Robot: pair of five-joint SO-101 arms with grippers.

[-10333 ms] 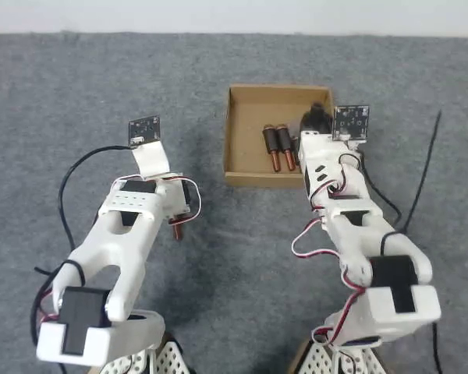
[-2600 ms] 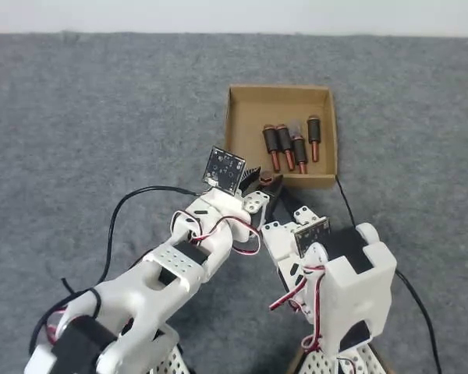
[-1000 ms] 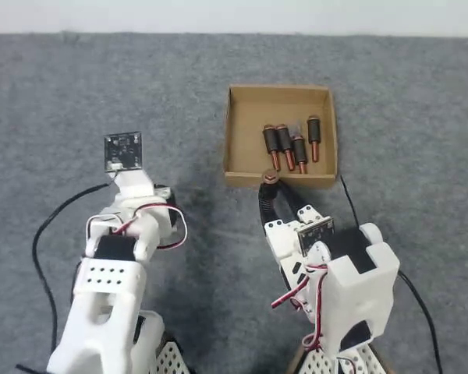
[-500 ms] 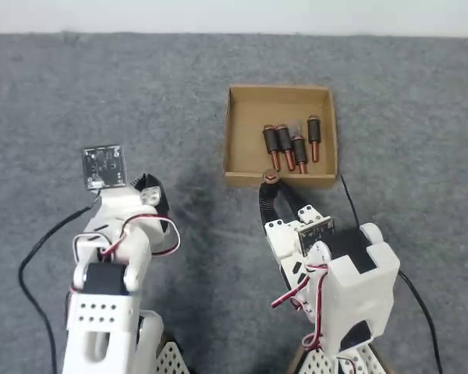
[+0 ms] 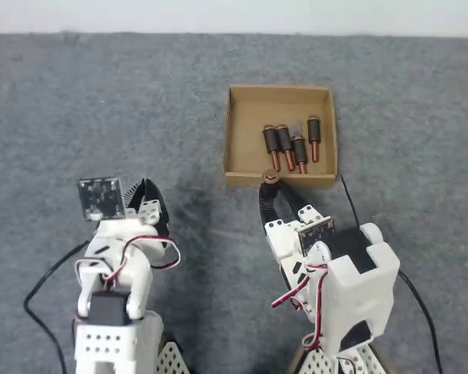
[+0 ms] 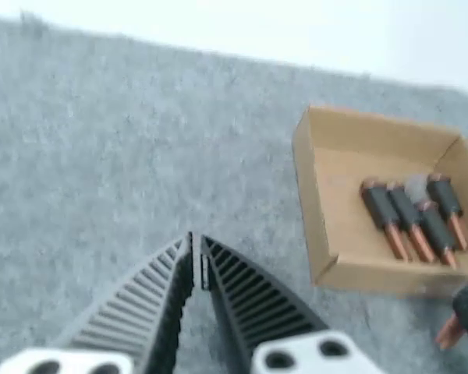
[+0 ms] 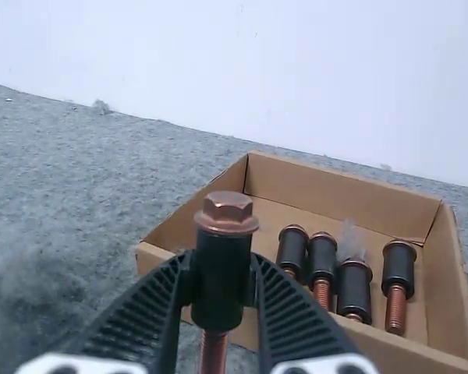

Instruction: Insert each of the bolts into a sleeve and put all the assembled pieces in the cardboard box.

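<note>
Right tool [image 7: 221,269] grips a sleeved bolt [image 7: 226,214] near the box [image 7: 339,185].

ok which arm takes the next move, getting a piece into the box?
Right. The right end effector is shut on an assembled bolt and sleeve, right at the near wall of the cardboard box. The left end effector is shut on nothing, over carpet off to the box's side.

White arms [image 5: 363,276], black ribbed fingers [image 7: 152,312]
</note>
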